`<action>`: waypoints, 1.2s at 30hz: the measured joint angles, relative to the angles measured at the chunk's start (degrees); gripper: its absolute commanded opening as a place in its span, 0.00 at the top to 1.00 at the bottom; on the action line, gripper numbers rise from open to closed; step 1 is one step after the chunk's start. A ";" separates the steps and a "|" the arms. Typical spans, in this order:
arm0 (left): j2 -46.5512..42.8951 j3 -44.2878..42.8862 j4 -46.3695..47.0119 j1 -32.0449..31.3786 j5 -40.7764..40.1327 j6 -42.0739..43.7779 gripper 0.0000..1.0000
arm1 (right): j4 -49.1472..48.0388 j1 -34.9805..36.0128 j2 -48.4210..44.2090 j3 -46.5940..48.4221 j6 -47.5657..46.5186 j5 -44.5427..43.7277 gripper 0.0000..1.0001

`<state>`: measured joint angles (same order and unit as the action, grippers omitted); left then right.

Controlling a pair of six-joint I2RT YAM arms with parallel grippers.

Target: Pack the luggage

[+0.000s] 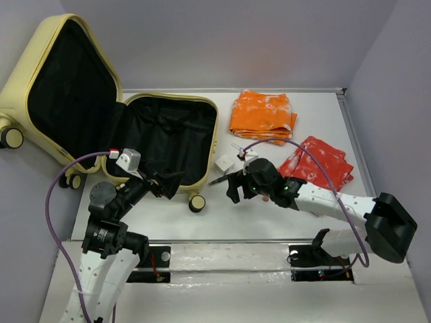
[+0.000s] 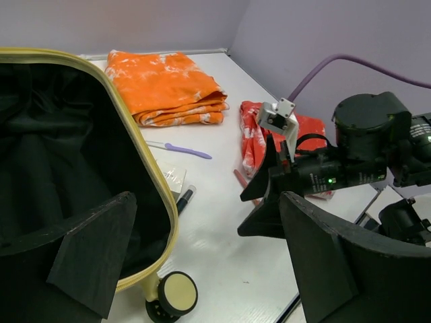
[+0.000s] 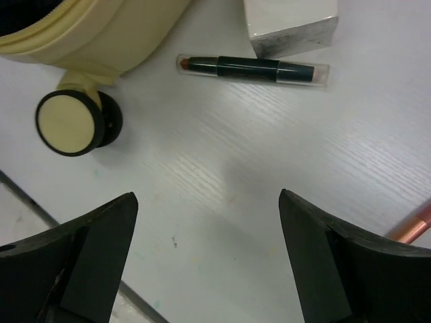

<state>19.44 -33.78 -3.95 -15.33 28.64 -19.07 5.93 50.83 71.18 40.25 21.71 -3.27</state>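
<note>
Luggage, a pale yellow hard-shell suitcase (image 1: 74, 87), is lying open at the counter's (image 1: 269, 215) left, nothing visibly packed; you are holding left gripper (image 1: 168, 183) and right gripper (image 1: 232, 187) open; folded orange cloth (image 1: 262, 116) is waiting outside.

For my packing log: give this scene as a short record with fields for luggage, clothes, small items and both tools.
luggage: open, on the table's left side, no items seen inside
clothes: orange cloth at the far edge, red patterned cloth on the right, both outside the luggage
small items: white box and dark tube by the luggage's wheel
left tool: open, empty, at the luggage's near rim
right tool: open, empty, over the table near the dark tube
</note>
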 measured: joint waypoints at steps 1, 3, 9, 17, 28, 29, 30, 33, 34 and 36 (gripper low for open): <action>0.04 0.00 -0.07 0.02 0.00 0.02 0.01 | -0.07 -0.02 1.49 0.46 -0.66 -0.81 0.05; 0.13 0.00 -0.20 0.04 0.00 0.04 0.01 | -0.39 -0.02 4.15 1.64 -2.05 -2.64 0.03; 0.44 0.00 -0.20 0.07 -0.07 0.02 0.01 | -1.77 -0.04 13.94 8.76 -7.34 -9.03 0.00; 1.03 0.00 -0.20 0.42 -0.07 0.00 0.01 | -4.07 -1.33 23.15 15.45 -13.22 -9.94 0.00; 1.03 0.00 -0.17 1.22 0.02 -0.04 0.01 | -8.33 -5.77 27.96 17.75 -16.17 -3.34 0.04; 1.03 0.00 -0.17 1.27 0.02 -0.04 0.01 | -8.31 -5.86 28.28 17.86 -16.24 -3.30 0.06; 1.03 0.00 -0.17 1.36 0.13 -0.04 0.01 | -8.37 -6.10 28.94 18.16 -16.41 -3.02 0.09; 1.05 0.00 -0.17 1.60 0.48 -0.04 0.01 | -9.01 -6.80 31.21 19.21 -16.59 -2.23 0.20; 1.07 0.00 -0.15 1.64 0.57 -0.04 0.01 | -9.25 -7.02 31.65 19.32 -16.57 -2.29 0.23; 1.09 0.00 -0.15 1.92 0.74 -0.04 0.01 | -9.42 -7.37 31.98 19.32 -16.61 -2.56 0.32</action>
<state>20.53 -33.78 -4.10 -13.41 29.39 -19.11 -3.49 43.46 103.15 59.57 5.10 -5.82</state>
